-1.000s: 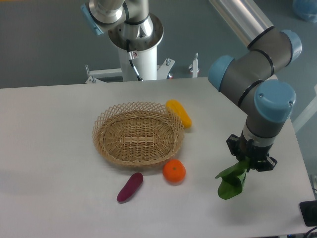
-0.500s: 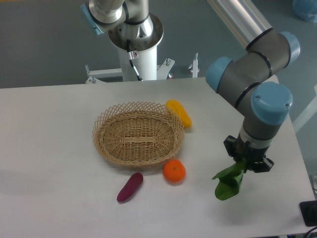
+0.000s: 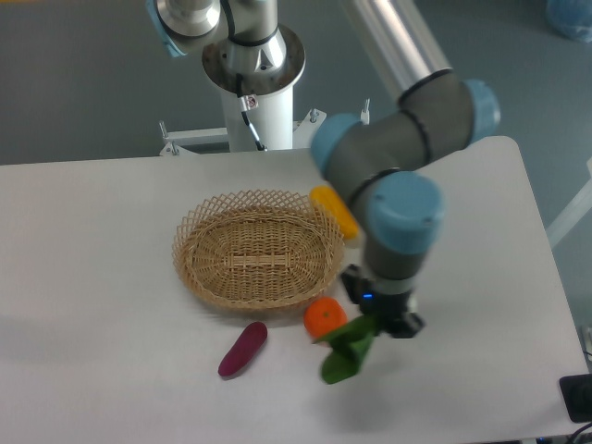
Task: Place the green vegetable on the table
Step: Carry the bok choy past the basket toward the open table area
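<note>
While my pincer [image 3: 377, 320] grips it, the green vegetable [image 3: 346, 350] hangs below, its floppy leaves over the smooth white table [image 3: 481, 277].

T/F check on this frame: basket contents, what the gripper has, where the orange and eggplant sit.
1. The wicker basket holds the orange. False: the orange sits on the table beside the basket, which looks empty.
2. The gripper holds the green vegetable. True.
3. The purple eggplant lies on the table in front of the basket. True.
4. The yellow vegetable lies inside the basket. False: it lies outside, by the far right rim.
</note>
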`<move>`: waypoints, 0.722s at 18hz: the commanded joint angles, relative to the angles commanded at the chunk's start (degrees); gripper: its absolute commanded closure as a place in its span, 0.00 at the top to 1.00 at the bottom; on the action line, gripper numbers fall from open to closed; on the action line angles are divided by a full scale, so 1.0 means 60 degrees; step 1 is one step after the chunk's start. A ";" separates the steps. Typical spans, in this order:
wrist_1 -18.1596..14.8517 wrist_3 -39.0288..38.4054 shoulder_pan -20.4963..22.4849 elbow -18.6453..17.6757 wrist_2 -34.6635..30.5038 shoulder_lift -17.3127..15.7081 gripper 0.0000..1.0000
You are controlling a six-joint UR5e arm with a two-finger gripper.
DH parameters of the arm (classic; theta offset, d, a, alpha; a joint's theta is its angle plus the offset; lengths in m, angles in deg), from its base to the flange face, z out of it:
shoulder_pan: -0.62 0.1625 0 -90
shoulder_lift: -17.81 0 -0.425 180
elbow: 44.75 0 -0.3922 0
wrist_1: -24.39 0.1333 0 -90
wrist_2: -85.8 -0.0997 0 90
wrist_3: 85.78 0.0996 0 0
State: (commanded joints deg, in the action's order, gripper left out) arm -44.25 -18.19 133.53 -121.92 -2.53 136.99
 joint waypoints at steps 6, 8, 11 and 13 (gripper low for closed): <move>0.0000 -0.0719 -0.1436 0.0044 0.0015 0.0264 0.11; 0.0000 -0.0967 -0.1934 0.0015 0.0029 0.0293 0.11; 0.0015 -0.1261 -0.2593 0.0000 0.0029 0.0425 0.11; 0.0029 -0.1262 -0.2916 0.0015 0.0029 0.0527 0.11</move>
State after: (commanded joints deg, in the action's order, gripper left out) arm -44.08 -25.76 116.03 -121.83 -2.35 140.15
